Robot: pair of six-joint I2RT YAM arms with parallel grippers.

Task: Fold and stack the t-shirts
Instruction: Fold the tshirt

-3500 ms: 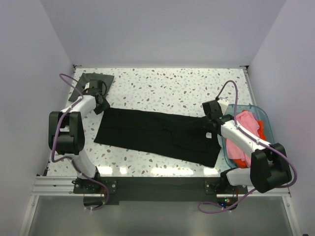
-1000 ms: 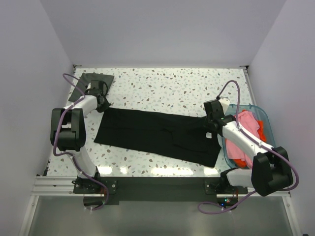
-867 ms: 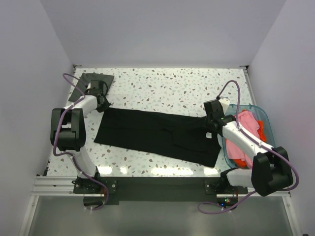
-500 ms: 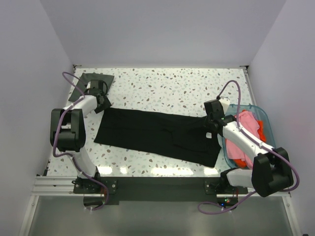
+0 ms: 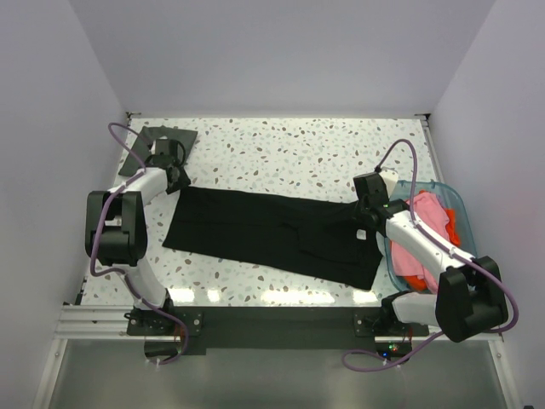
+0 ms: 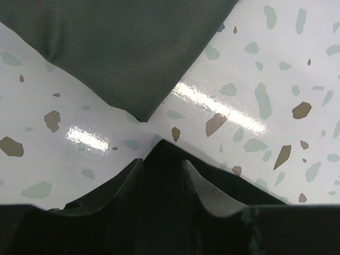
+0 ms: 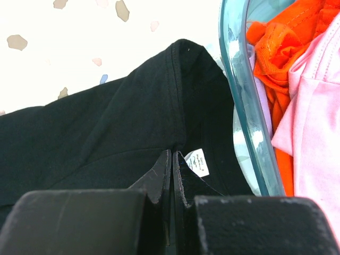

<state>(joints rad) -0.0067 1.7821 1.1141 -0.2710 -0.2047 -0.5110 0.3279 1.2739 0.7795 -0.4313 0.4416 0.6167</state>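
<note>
A large black t-shirt point(image 5: 272, 234) lies spread flat across the table's middle. My left gripper point(image 5: 179, 177) is at its far left corner. In the left wrist view the jaws point(image 6: 162, 164) stand apart, straddling that corner of the black shirt point(image 6: 247, 183). My right gripper point(image 5: 364, 215) is at the shirt's far right edge. In the right wrist view it point(image 7: 173, 156) is shut on a fold of the black cloth point(image 7: 117, 122) beside a white tag point(image 7: 200, 162). A dark grey folded shirt point(image 5: 162, 141) lies at the far left and shows in the left wrist view point(image 6: 122, 53).
A clear blue bin point(image 5: 434, 185) stands at the right edge and holds a pink shirt point(image 5: 430, 213) and an orange shirt point(image 5: 456, 228). Its rim point(image 7: 247, 106) is right beside my right gripper. White walls enclose the speckled table point(image 5: 298, 153).
My left gripper has edged a little toward the far side, to the shirt's corner. My right gripper has stayed in place. The black shirt lies as before.
</note>
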